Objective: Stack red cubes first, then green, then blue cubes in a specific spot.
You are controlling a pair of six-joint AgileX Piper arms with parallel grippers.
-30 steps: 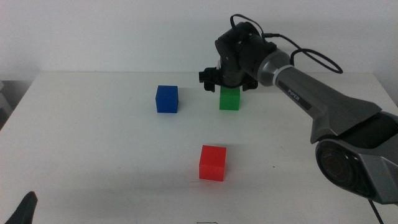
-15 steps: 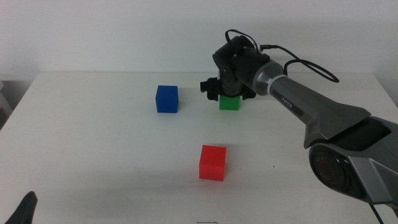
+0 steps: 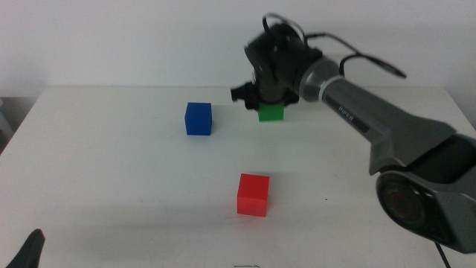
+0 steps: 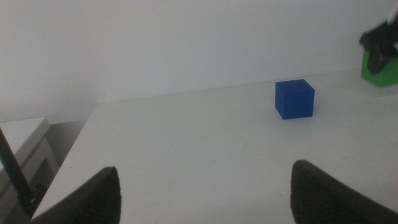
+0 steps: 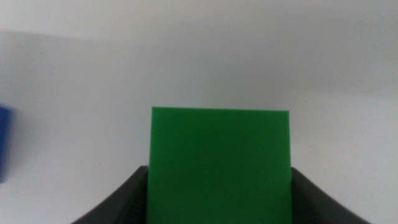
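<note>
Here, right gripper [image 3: 269, 102] jaws clamped on green cube [image 3: 271, 112], left gripper [image 4: 205, 186] jaws spread.

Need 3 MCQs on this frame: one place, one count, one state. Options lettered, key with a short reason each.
1. Where is the red cube?
A. Alone on the white table, nearer the camera than the other two cubes
B. On top of the blue cube
C. Between the right gripper's jaws

2. How many cubes are in the middle view?
A. Two
B. Three
C. Four

3. What state is the green cube in?
A. Lying free with no gripper near it
B. Stacked on the red cube
C. Clamped in the right gripper

Key:
1 A: the red one sits by itself in front of the blue cube and the green one.
2 B: one red, one green, one blue.
3 C: the right wrist view shows a dark jaw against each side of it; the left gripper waits open at the table's near left corner.
</note>
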